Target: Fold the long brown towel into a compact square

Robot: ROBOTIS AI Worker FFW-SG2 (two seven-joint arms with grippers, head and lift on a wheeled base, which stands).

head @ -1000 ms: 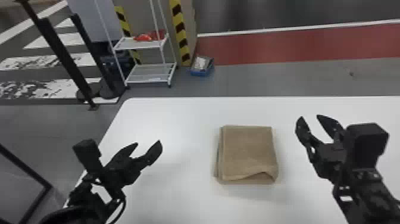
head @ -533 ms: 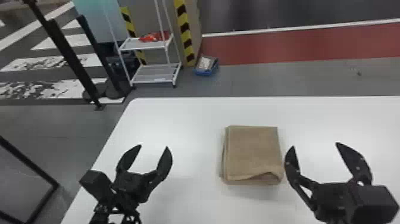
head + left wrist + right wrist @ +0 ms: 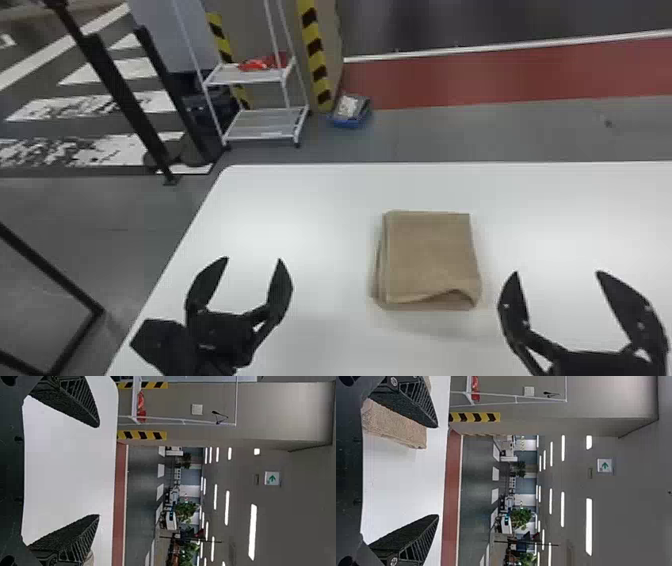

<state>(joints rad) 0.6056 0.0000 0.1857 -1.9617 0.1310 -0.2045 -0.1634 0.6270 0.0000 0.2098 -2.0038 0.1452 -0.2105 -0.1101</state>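
Well, the towel (image 3: 427,257) (folded) lies outside both pairs of jaws.

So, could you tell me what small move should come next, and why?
I'd probably have the right gripper smooth the near edge of the towel: it lies folded roughly square, but that edge bulges up toward its right end.

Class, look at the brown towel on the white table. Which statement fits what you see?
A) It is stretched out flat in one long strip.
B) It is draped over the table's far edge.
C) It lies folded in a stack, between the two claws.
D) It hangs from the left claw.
C: the brown towel lies on the table in folded layers, with the left claw on one side and the right claw on the other.
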